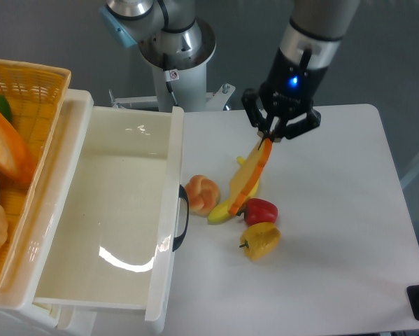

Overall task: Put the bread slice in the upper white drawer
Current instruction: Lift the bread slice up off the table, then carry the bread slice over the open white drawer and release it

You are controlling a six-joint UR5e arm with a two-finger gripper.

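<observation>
Gripper (268,138): jaws pinching the top end of the bread slice (250,175).
Bread slice: hanging tilted above the bench (335,231), lower end in front of the banana (223,210).
Drawer (111,210): pulled open at 9 o'clock from the slice, well apart.
Bun (203,194): just beside the drawer handle (182,222).
Peppers: red pepper (262,210) and yellow pepper (261,240) at 6 o'clock below the slice.
Basket (20,126): far left.

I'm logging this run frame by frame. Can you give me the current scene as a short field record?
claw: shut on bread slice, above the table
bread slice: hanging tilted from the claw, in front of the banana
upper white drawer: pulled open, nothing inside
banana: on table, beside the bun
bun: by the drawer handle
red pepper: on table
yellow pepper: on table
basket: far left
</observation>
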